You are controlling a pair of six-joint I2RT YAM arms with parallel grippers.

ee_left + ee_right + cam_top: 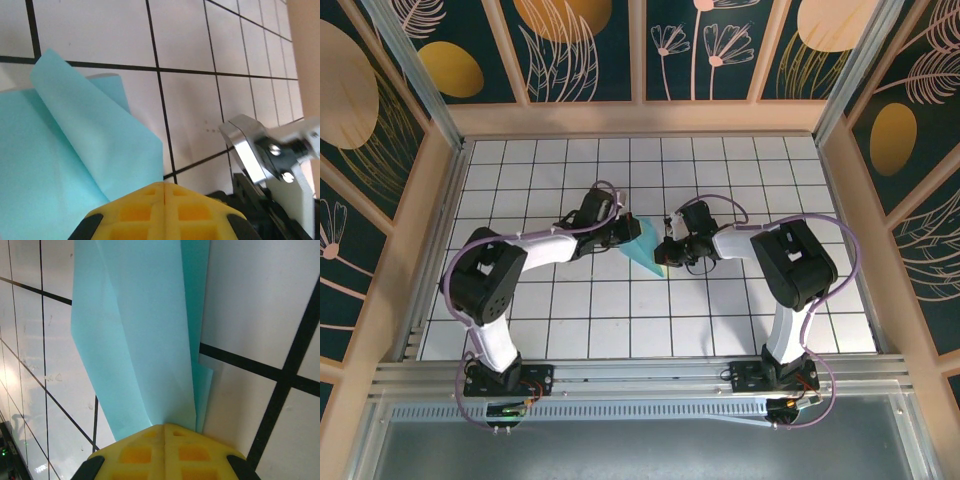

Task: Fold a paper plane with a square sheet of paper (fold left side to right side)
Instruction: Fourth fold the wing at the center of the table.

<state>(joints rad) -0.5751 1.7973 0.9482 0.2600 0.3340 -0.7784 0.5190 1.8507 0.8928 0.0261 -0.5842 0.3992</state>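
- Overhead view first: both arms reach in to the middle of the white gridded tabletop [720, 170], and they meet over the turquoise paper [645, 243].
- Paper lies flat-ish there as a folded wedge, wide toward the far side and narrowing toward the near right.
- Left tool [622, 233] sits at the paper's left edge. Right tool [663, 251] sits at its narrow near-right end. From up here the fingers are too small to read.
- Over to the left wrist view: the left tool [164, 200] has its yellow pads pressed together, with just a thin seam between them.
- The paper [60, 165] fills the lower left, and one flap stands up off the tiles [190, 45], its corner pointing to the upper left. The pads sit right at the flap's lower edge; whether they nip it, I can't tell.
- At the right of that view a silver metal bracket [250, 150] pokes in.
- Now the right wrist view: the right tool [164, 440] is pressed together too.
- The paper [135, 340] runs straight up from the pads in long lengthwise layers, and its narrow end disappears at the yellow tips. Touching for sure; pinched or just pressed, I can't say.
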